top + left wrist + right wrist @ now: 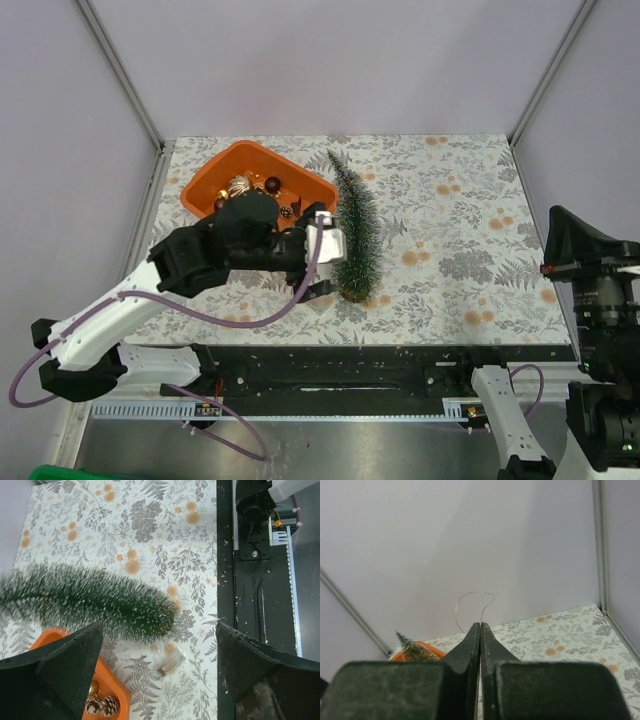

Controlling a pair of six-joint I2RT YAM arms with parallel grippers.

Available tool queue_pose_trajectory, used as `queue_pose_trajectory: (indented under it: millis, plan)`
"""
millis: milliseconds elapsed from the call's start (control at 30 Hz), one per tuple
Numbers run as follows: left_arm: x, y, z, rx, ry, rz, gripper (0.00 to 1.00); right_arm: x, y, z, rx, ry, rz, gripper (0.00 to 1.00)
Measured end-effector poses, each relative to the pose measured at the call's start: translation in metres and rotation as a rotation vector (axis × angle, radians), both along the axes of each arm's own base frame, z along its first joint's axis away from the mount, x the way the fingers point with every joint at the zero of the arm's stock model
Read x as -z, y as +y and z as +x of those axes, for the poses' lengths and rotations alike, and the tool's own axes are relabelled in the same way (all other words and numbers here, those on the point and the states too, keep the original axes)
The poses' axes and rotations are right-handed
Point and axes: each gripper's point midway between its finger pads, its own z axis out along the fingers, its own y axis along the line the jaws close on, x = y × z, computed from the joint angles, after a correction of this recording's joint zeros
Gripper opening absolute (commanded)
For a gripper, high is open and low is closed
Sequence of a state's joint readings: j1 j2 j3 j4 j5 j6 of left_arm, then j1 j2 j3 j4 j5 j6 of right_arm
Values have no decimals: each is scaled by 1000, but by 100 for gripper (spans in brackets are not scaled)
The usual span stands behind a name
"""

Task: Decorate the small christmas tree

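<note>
The frosted dark-green bristly cone tree (pixel 355 235) lies flat at centre frame. The left pincer (pixel 159 630) gapes wide over its base, and the right pincer (pixel 480 625) pinches a thin wire loop (pixel 475 593). Closing off-centre could roll the tree.

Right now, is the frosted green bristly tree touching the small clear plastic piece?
Apart: left wrist view shows tablecloth between the frosted green tree and the clear plastic piece.

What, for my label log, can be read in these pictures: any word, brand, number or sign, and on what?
No text can be read in any view.
Small orange tag by the black rail: too small to read.
Tablecloth, orange tray, small christmas tree: no lettering.
Thin wire loop at the shut right hand: none.
</note>
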State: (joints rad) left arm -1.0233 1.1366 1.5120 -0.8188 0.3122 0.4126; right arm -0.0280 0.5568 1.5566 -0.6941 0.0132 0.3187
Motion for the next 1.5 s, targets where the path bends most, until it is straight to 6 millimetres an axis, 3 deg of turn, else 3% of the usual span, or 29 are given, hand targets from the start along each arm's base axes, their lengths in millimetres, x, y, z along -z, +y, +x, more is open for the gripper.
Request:
queue_pose_trajectory:
  millis: [167, 367, 600, 667, 767, 867, 1067, 1200, 1267, 1500]
  plan:
    - [20, -36, 1, 41, -12, 25, 99, -12, 12, -28, -67, -47, -21, 0]
    - [53, -72, 23, -16, -47, 43, 99, -29, 21, -65, -142, -116, -40, 0]
    - [44, -104, 36, -74, -150, -66, 99, -31, 23, -104, -186, -170, -47, 0]
    - [42, -112, 38, -79, -161, -90, 95, -29, 24, -109, -197, -170, -49, 0]
    - [44, -123, 34, -64, -164, -101, 93, -23, 24, -112, -210, -154, -48, 0]
    - [50, -133, 17, -11, -163, -93, 90, -18, 24, -112, -218, -135, -46, 0]
    - [66, -147, -12, 79, -159, -65, 66, -15, 23, -118, -238, -122, -45, 0]
    - [75, -149, -11, 79, -138, -44, 35, -19, 21, -126, -248, -138, -45, 0]
    - [78, -148, -12, 77, -122, -35, 25, -18, 20, -127, -251, -137, -46, 0]
    - [81, -146, -14, 68, -89, -30, 18, -13, 17, -124, -255, -119, -48, 0]
